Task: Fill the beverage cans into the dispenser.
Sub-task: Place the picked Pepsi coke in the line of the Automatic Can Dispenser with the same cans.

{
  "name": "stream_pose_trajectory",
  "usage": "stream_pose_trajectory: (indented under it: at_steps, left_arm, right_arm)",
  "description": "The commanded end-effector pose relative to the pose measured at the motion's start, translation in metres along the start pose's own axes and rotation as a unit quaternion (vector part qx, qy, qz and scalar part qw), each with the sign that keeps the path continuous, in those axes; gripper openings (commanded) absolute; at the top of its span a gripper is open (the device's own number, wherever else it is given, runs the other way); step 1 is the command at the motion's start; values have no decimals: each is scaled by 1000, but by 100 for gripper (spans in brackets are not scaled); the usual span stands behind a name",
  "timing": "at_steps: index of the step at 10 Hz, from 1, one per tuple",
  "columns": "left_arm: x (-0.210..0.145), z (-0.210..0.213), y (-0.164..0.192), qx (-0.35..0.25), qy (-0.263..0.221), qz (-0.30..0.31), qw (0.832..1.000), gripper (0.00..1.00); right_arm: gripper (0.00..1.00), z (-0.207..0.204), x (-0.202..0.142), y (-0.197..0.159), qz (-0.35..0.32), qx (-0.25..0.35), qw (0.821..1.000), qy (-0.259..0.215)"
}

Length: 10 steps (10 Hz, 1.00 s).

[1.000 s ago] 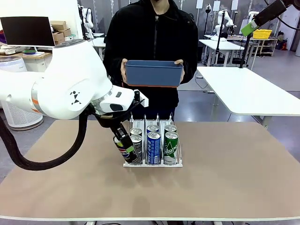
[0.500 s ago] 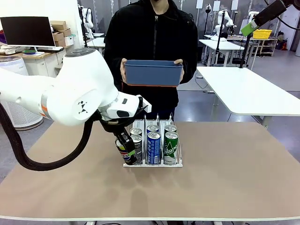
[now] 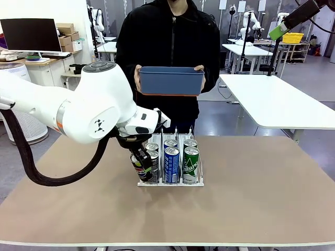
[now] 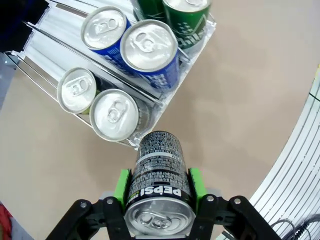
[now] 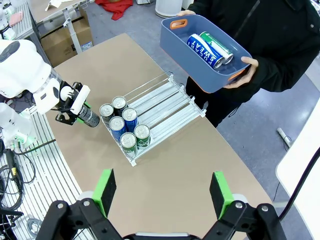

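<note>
1. Left pincer (image 4: 159, 186): clamped on a black Pepsi can (image 4: 159, 165), with one green pad on each side of the can's upper body. The can is held tilted, base toward the dispenser (image 4: 60, 35). It sits just outside the dispenser's front left corner and low over the bench (image 3: 251, 209).

2. Dispenser load: six standing cans (image 3: 171, 164), two per lane, grouped at the front lip. The blue pair is in the middle lane and the green pair in the lane farthest from the held can. The rear stretch of every lane is bare.

3. Right pincer (image 5: 164, 187): pads wide apart, holding nothing, high over the table, off to the right of the dispenser.

4. Behind the dispenser's rear end, a person holds a blue tub (image 5: 200, 82) with two more cans (image 5: 207, 50) lying in it.

5. Step in hand (judged): placing the Pepsi can.

6. Next move (judged): the front of each lane is occupied, so the can goes in there by pushing the lane's cans back.
   - Keep the can tilted and bring its base to the front of the nearest lane.
   - Push it in at the front of that lane, moving its cans back.
   - Lower it between the wires before the pads part.
   - Keep the base pressed against the front corner can.
</note>
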<state>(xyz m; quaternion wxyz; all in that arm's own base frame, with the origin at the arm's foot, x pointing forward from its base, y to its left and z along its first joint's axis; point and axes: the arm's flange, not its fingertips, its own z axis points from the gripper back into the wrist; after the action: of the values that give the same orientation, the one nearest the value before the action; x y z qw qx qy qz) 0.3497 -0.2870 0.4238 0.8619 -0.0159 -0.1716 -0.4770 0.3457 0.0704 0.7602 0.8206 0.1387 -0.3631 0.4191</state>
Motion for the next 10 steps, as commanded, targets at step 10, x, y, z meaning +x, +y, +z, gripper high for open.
stream_pose_trajectory:
  at_steps: [10]
  left_arm:
    - [34, -27, 37, 51, -46, 56, 996, 58]
  right_arm:
    - [100, -1, -1, 0, 1, 0, 1000, 1]
